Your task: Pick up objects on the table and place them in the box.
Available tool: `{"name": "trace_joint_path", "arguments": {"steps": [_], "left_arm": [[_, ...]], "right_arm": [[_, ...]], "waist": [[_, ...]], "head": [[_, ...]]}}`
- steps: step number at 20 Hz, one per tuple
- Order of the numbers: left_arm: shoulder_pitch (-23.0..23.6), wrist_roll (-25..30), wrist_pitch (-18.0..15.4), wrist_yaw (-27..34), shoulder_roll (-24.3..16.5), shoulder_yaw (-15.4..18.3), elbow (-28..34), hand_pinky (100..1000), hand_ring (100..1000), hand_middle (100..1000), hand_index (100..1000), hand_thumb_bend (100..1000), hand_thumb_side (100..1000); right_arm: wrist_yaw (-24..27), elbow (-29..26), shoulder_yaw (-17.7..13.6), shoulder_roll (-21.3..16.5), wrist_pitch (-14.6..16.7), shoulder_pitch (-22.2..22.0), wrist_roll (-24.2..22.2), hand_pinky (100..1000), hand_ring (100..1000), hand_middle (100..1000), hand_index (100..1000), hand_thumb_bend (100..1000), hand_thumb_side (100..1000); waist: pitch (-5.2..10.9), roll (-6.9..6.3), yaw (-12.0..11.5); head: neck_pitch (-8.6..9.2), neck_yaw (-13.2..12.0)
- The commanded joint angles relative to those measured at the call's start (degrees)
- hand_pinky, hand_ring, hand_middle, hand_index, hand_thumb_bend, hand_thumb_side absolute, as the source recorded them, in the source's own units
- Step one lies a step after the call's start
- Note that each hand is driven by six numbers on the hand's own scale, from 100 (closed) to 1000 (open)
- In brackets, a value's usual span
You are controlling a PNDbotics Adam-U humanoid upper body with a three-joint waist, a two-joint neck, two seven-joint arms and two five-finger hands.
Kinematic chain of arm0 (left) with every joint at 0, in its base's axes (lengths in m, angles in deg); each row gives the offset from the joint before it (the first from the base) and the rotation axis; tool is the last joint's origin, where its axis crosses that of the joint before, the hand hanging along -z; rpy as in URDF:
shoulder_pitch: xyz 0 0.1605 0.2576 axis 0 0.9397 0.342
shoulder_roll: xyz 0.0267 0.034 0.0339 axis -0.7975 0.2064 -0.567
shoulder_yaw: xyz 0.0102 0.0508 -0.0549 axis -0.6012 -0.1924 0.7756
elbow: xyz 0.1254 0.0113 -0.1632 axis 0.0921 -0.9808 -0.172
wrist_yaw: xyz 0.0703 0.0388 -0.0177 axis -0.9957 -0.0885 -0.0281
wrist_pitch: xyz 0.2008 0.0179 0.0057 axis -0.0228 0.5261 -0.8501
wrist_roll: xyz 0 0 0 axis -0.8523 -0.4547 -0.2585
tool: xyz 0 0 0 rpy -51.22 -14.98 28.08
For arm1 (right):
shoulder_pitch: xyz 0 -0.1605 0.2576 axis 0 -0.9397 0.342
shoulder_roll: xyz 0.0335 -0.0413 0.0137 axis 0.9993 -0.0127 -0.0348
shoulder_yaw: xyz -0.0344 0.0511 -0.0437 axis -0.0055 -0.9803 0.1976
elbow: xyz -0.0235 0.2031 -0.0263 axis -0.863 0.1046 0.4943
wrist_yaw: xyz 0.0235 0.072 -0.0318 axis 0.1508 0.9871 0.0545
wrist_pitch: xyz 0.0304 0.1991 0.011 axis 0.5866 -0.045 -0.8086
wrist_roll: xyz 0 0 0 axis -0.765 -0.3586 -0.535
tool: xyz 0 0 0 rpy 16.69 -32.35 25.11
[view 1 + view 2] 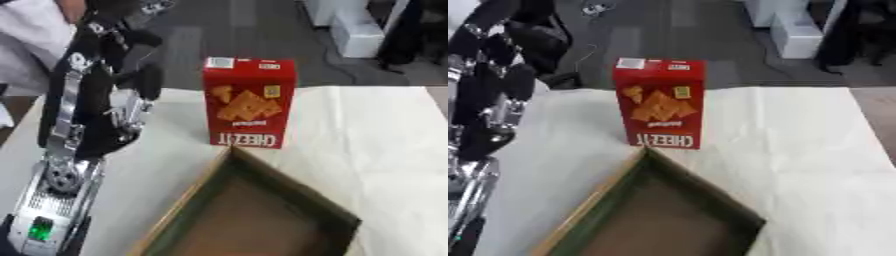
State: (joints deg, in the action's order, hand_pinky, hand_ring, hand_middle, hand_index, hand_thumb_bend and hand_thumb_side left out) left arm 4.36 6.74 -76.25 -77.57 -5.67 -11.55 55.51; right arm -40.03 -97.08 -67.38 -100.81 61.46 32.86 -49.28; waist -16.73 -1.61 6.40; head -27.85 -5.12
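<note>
A red Cheez-It cracker box (249,102) stands upright on the white-covered table (376,130), its label upside down. Just in front of it lies an open cardboard box (297,192) with dark green inner walls and a brown floor; nothing shows inside it. My left arm rises from the lower left corner, and my left hand (133,70) hangs in the air to the left of the cracker box, a short gap away. Its black fingers are relaxed and point upward, holding nothing. My right hand shows in neither view.
The cloth spreads wide to the right of the cracker box and the open box. Beyond the table's far edge is grey floor with white cartons (354,30) at the upper right. A person in white (31,35) stands at the far left.
</note>
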Motion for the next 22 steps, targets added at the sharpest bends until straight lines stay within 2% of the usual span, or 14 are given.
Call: {"name": "trace_joint_path", "arguments": {"steps": [1,2,3,4,6,10,15,18,22], "left_arm": [[-2.06,3.34,0.7,1.05,-1.78,-0.26,-2.96,776,611,843,833,398,445],[-2.67,4.5,1.37,0.98,-1.95,-0.21,-4.4,772,602,840,826,490,426],[-3.38,5.6,2.02,0.84,-2.1,-0.08,-5.87,772,602,840,826,470,431],[-3.94,6.44,2.36,0.7,-2.21,0.08,-6.96,780,610,851,835,606,403],[-5.2,7.74,2.74,0.02,-2.46,0.46,-9.15,783,616,858,840,639,403],[-7.28,8.02,2.63,-1.09,-2.52,1.02,-12.89,784,614,853,839,637,414],[-9.96,6.87,0.58,-5.28,-3.22,1.22,-17.84,781,614,846,833,662,412],[-11.61,6.1,-0.47,-5.21,-4.08,1.42,-19.47,786,622,849,834,674,381],[-13.82,5.15,-1.76,-0.47,-4.61,2.07,-20.48,869,735,916,878,696,288]], "right_arm": [[0.42,-0.77,-0.08,-0.43,-0.08,0.32,-0.52,522,728,804,816,100,637],[0.5,-0.77,-0.05,-0.43,-0.1,0.3,-0.64,522,728,804,816,100,637],[0.59,-0.77,-0.01,-0.43,-0.11,0.28,-0.79,522,728,804,816,100,637],[0.68,-0.77,0.0,-0.43,-0.13,0.27,-0.91,521,728,804,817,100,636],[0.84,-0.77,-0.02,-0.4,-0.18,0.21,-1.12,521,728,804,817,100,636],[1.04,-0.77,-0.05,-0.51,-0.25,-0.05,-1.45,521,727,805,818,100,636],[1.2,-0.77,0.08,-0.66,-0.23,-0.14,-1.93,520,727,805,818,100,636],[1.32,-0.77,0.09,-0.78,-0.2,-0.21,-2.1,520,727,805,818,100,635],[1.44,-0.77,0.21,-0.74,-0.2,-0.22,-2.43,520,727,805,818,100,635]], "waist": [[0.78,-0.19,0.41],[0.8,-0.4,0.67],[0.83,-0.6,0.89],[0.85,-0.74,1.05],[0.91,-1.01,1.37],[1.07,-1.29,1.54],[1.14,-1.17,1.66],[1.17,-1.08,1.72],[1.26,-1.06,1.52]], "head": [[0.19,-0.67],[0.13,-0.84],[0.15,-1.03],[0.18,-1.15],[0.27,-1.33],[0.28,-1.33],[0.39,-1.32],[0.34,-1.35],[0.39,-1.44]]}}
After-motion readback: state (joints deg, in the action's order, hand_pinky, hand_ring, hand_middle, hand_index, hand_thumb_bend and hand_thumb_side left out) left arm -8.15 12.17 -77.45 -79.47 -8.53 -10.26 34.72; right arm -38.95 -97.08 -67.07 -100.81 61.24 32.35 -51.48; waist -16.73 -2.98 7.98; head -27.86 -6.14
